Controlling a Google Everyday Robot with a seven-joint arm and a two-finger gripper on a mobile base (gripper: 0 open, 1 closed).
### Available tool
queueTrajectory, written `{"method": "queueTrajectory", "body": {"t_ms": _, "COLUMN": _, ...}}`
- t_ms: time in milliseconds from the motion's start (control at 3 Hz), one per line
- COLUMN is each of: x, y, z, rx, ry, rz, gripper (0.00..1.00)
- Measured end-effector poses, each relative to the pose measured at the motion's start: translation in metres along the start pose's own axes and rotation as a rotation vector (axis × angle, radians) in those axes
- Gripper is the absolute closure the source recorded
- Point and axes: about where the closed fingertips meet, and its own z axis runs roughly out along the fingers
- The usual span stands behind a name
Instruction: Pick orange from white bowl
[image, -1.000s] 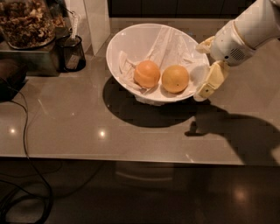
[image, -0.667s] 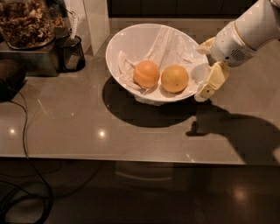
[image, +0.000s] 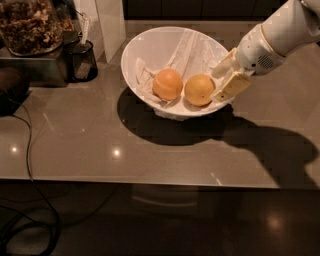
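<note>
At the right rim of the white bowl (image: 146, 44), the hand (image: 216, 86) hangs tilted down and leftward into the basin. Its two pale fingers (image: 232, 86) stand apart, one above the other as the camera sees them, clamped on nothing.

The orange (image: 199, 90) sits low in the bowl on crumpled white paper (image: 192, 47), right of centre. The lower fingertip is just beside its right flank. Contact is possible, but the angle does not settle it. A deeper reddish fruit (image: 167, 84) lies just left of the orange, near it or touching.

The bowl rests on a glossy grey surface (image: 100, 145). A jar of brown snack mix (image: 30, 25) and a dark mesh cup (image: 82, 61) stand side by side at the far left. A dark cable (image: 26, 150) trails along the left side of the surface.

Step in hand, by judgement: final approach, grasp not yet made. The fingers flank no fruit.

Next move likely calls for:
- easing the hand further left and down so the fingers straddle the orange;
- keeping clear of the bowl wall and the reddish fruit;
- closing across the orange's widest part, then lifting straight up.

Risk: a nudge could roll the orange against its neighbour, or snag the paper.
</note>
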Motion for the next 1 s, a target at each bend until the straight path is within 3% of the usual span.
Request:
{"method": "queueTrajectory", "body": {"t_ms": 333, "x": -0.021, "y": -0.019, "z": 0.013, "rx": 0.003, "ry": -0.036, "rz": -0.056, "gripper": 0.16}}
{"method": "queueTrajectory", "body": {"t_ms": 667, "x": -0.037, "y": -0.029, "z": 0.034, "rx": -0.040, "ry": -0.063, "rz": -0.093, "gripper": 0.08}}
{"method": "queueTrajectory", "body": {"t_ms": 1000, "x": -0.029, "y": -0.027, "z": 0.058, "rx": -0.115, "ry": -0.084, "rz": -0.058, "gripper": 0.13}}
